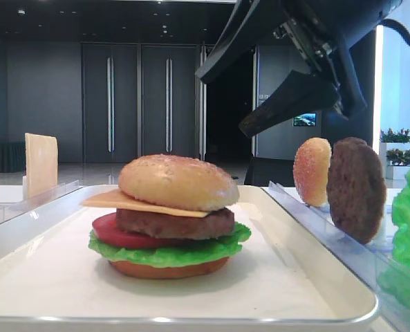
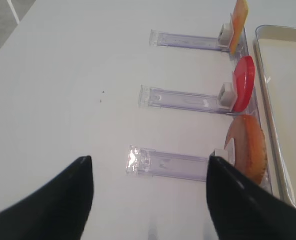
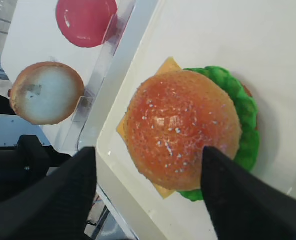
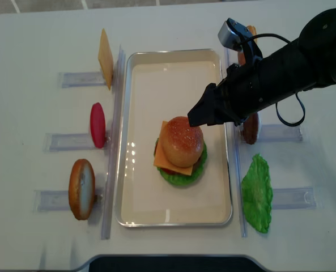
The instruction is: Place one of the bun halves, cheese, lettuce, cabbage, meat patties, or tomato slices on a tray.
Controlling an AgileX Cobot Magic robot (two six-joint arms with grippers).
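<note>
A sesame bun half (image 1: 177,181) tops a burger stack on the white tray (image 1: 294,277). Beneath it lie cheese (image 1: 111,199), a meat patty (image 1: 177,225), a tomato slice (image 1: 111,232), lettuce (image 1: 170,254) and a flat bottom bun. My right gripper (image 1: 220,104) hangs open above the stack, with air between it and the bun. In the right wrist view the gripper (image 3: 148,152) has one finger over the tray rim and one over the edge of the bun (image 3: 182,127). My left gripper (image 2: 148,160) is open over bare table and holds nothing.
Clear racks flank the tray. On the left stand a cheese slice (image 4: 105,58), a tomato slice (image 4: 97,124) and a bun piece (image 4: 81,188). On the right are a bun (image 1: 312,171), a patty (image 1: 357,188) and a lettuce leaf (image 4: 257,192).
</note>
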